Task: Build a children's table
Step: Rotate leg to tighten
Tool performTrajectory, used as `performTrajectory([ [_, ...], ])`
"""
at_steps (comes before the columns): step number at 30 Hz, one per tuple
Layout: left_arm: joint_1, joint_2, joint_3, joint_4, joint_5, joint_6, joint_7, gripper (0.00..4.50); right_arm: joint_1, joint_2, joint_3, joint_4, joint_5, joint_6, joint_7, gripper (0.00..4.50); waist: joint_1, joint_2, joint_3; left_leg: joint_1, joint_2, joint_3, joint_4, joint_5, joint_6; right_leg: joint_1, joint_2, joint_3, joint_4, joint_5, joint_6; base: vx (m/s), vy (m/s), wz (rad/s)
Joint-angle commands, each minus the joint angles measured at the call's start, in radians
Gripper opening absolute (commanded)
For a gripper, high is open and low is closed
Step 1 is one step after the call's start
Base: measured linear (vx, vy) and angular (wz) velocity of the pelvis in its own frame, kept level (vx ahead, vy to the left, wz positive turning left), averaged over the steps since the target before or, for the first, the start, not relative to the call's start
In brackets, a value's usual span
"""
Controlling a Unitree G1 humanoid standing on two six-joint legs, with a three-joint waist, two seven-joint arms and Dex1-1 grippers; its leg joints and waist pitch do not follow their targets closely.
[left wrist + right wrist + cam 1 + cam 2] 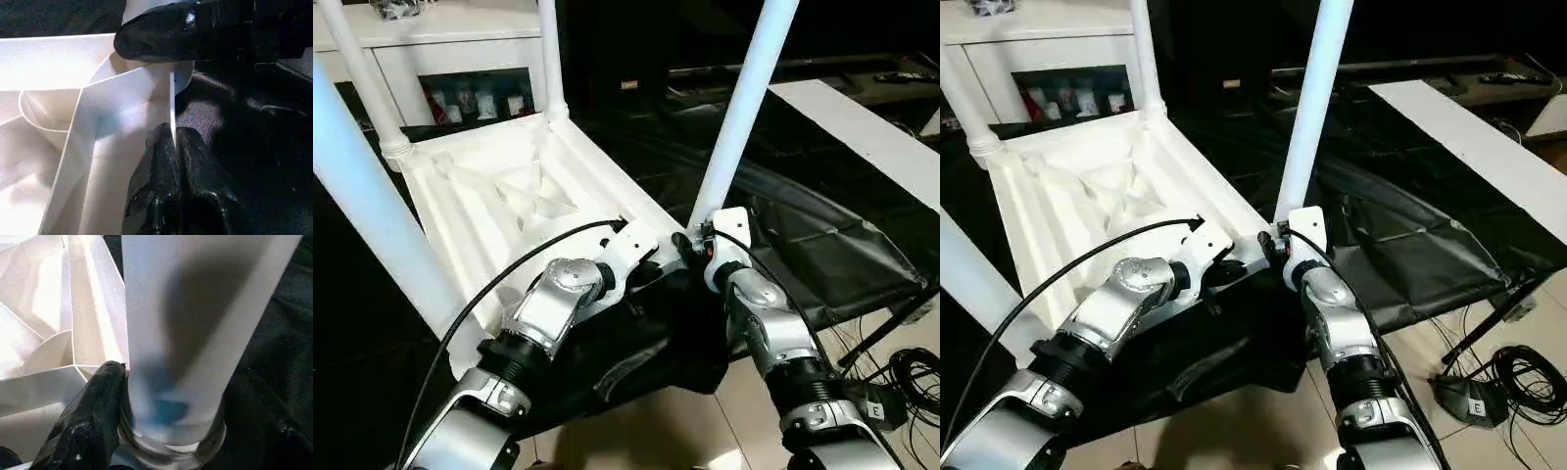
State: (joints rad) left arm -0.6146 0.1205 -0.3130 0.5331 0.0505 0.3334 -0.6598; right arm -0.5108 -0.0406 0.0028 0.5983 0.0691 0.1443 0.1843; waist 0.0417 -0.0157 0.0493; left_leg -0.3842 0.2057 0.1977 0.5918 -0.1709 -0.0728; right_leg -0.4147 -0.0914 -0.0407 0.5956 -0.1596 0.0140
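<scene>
On black cloth (pixel 636 362) lies the upturned white ribbed plastic tabletop (pixel 499 206), four white tapered tube legs standing in its corner sockets; at its 4 o'clock corner, the left gripper (pixel 172 142) pinches the rim wall, fingers closed; the right gripper (pixel 697 245) clasps that corner's leg (pixel 744 108) at its base.

Close up on a white tapered leg (pixel 195 333), standing upright in a round corner socket (pixel 171 450) of the white tabletop (pixel 58 308). Ribbed underside facing up, thin walls meeting beside the socket. One black finger (pixel 93 426) of the right pincer pressed against the leg's base, just above the socket rim. Dark cloth (pixel 279 396) beyond the leg.
</scene>
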Motion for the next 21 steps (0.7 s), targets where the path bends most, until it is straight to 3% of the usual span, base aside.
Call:
performTrajectory([
  [1,0.003,-0.006,-0.016,0.001,-0.004,-0.035,-0.017,0.00,0.013,0.023,0.009,-0.004,0.032,-0.006,0.053,2.94,0.002,0.001,-0.064,0.015,0.013,-0.013,-0.078,-0.298,0.002,0.038,-0.034,0.023,-0.077,-0.312,-0.156,0.000,0.000,0.00],
  [3,0.005,-0.002,-0.014,0.004,-0.001,-0.042,-0.020,0.00,0.023,0.015,0.013,-0.024,0.030,-0.018,0.064,3.31,0.002,0.003,-0.065,0.017,0.014,-0.012,-0.078,-0.304,0.005,0.039,-0.034,0.023,-0.078,-0.308,-0.161,0.000,0.000,0.00],
  [7,0.022,0.023,-0.021,-0.021,-0.001,-0.065,-0.048,0.00,0.074,-0.038,0.038,-0.143,0.022,0.009,0.099,3.61,0.008,0.000,-0.065,0.014,0.015,-0.012,-0.078,-0.275,0.015,0.045,-0.033,0.024,-0.074,-0.278,-0.162,0.000,0.000,0.00],
  [10,0.036,0.034,-0.023,-0.042,-0.004,-0.085,-0.064,0.00,0.124,-0.077,0.043,-0.243,0.032,0.049,0.133,3.61,0.013,-0.001,-0.065,0.015,0.015,-0.010,-0.076,-0.261,0.025,0.044,-0.034,0.025,-0.074,-0.271,-0.162,0.000,0.000,0.00],
  [11,0.055,0.048,-0.016,-0.083,-0.018,-0.101,-0.090,0.00,0.208,-0.144,0.060,-0.383,0.048,0.103,0.218,3.61,0.018,-0.001,-0.063,0.014,0.015,-0.011,-0.077,-0.251,0.030,0.047,-0.032,0.026,-0.075,-0.265,-0.155,0.000,0.000,0.00],
  [12,0.059,0.050,-0.014,-0.092,-0.021,-0.104,-0.094,0.00,0.226,-0.157,0.064,-0.410,0.053,0.113,0.235,3.61,0.027,0.000,-0.066,0.016,0.019,-0.010,-0.075,-0.232,0.039,0.047,-0.035,0.028,-0.071,-0.234,-0.157,0.000,0.000,0.00],
  [14,0.067,0.047,0.006,-0.108,-0.027,-0.117,-0.071,0.00,0.271,-0.194,0.079,-0.476,0.060,0.137,0.279,3.61,0.025,-0.002,-0.066,0.011,0.017,-0.009,-0.074,-0.230,0.045,0.049,-0.033,0.027,-0.070,-0.230,-0.164,0.000,0.000,0.00],
  [15,0.069,0.045,0.014,-0.116,-0.033,-0.120,-0.069,0.00,0.283,-0.205,0.084,-0.492,0.061,0.141,0.291,3.61,0.027,0.004,-0.065,0.012,0.017,-0.010,-0.076,-0.241,0.043,0.045,-0.034,0.026,-0.072,-0.251,-0.161,0.000,0.000,0.00],
  [18,0.087,0.043,0.052,-0.171,-0.072,-0.137,-0.070,0.00,0.353,-0.266,0.113,-0.589,0.067,0.161,0.358,3.61,0.026,0.004,-0.064,0.008,0.018,-0.012,-0.077,-0.261,0.040,0.047,-0.035,0.026,-0.076,-0.284,-0.153,0.000,0.000,0.00],
  [19,0.096,0.048,0.064,-0.209,-0.097,-0.112,-0.089,0.27,0.367,-0.276,0.118,-0.613,0.076,0.170,0.374,3.67,0.025,0.009,-0.065,0.008,0.018,-0.014,-0.078,-0.263,0.037,0.046,-0.035,0.025,-0.074,-0.285,-0.155,0.000,0.000,0.00],
  [20,0.103,0.053,0.069,-0.236,-0.111,-0.096,-0.101,0.43,0.374,-0.281,0.122,-0.629,0.082,0.178,0.381,3.68,0.022,0.005,-0.065,0.006,0.018,-0.014,-0.077,-0.261,0.036,0.048,-0.033,0.024,-0.074,-0.280,-0.156,0.000,0.000,0.00],
  [21,0.110,0.059,0.072,-0.261,-0.121,-0.082,-0.109,0.53,0.378,-0.284,0.124,-0.639,0.087,0.183,0.385,3.68,0.023,0.007,-0.065,0.009,0.019,-0.012,-0.076,-0.257,0.039,0.044,-0.034,0.026,-0.073,-0.267,-0.162,0.000,0.000,0.00],
])
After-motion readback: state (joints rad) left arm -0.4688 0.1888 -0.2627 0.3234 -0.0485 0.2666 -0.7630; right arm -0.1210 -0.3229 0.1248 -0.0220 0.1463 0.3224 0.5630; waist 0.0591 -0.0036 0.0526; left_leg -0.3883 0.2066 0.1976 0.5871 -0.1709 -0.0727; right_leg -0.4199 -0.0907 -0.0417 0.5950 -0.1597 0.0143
